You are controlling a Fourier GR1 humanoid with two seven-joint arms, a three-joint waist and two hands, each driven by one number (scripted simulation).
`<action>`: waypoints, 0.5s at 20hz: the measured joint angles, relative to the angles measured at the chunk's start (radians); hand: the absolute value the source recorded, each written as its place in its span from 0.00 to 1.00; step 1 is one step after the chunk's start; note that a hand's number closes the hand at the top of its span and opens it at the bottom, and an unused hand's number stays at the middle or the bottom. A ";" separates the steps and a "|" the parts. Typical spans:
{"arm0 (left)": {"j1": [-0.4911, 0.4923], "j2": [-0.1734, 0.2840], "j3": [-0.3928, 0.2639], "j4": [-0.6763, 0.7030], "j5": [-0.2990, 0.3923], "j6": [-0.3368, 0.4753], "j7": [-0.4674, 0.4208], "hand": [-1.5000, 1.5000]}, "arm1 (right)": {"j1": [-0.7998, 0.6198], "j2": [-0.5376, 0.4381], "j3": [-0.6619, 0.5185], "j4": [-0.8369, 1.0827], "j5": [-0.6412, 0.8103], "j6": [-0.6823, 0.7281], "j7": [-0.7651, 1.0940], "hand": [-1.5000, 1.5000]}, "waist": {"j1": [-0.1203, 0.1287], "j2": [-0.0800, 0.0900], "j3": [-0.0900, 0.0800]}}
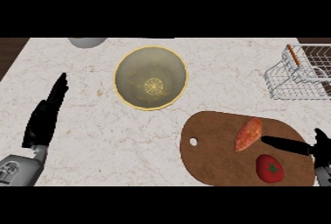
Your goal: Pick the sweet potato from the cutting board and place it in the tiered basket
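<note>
- Sweet potato (249,134) lies tilted on the cutting board (207,162), just above a tomato (270,168); the right hand (294,146) comes in from the board's right edge, fingers straight and released, one fingertip just beside the potato, likely lining up a grasp
- Left hand (44,117) rests open at the left, holding nothing
- Bowl (151,77) sits mid-counter, well apart
- Tiered basket (301,74) stands at the far right edge; the counter between looks open for the carry

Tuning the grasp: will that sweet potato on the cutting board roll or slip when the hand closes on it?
The sweet potato is elongated with tapered ends, so it would probably roll sideways if nudged across its long axis. It looks rigid, unlikely to deform. The right hand reaches it from the right with straight fingers; closing across the thicker middle seems safer than the narrow tips. The cutting board looks flat.
</note>
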 measured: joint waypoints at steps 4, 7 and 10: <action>-0.009 -0.007 0.008 0.019 -0.004 -0.001 -0.005 0.50 | -0.018 -0.012 0.044 0.019 -0.003 -0.005 0.006 0.00 | -0.004 0.000 -0.001; 0.001 -0.009 0.010 0.020 -0.008 -0.002 -0.018 0.50 | -0.031 -0.026 0.077 0.048 -0.007 -0.005 0.010 0.00 | 0.000 -0.001 -0.001; 0.006 -0.005 0.014 0.021 -0.004 -0.015 -0.019 0.50 | -0.054 -0.043 0.101 0.076 -0.013 -0.007 0.011 0.00 | 0.001 -0.001 -0.001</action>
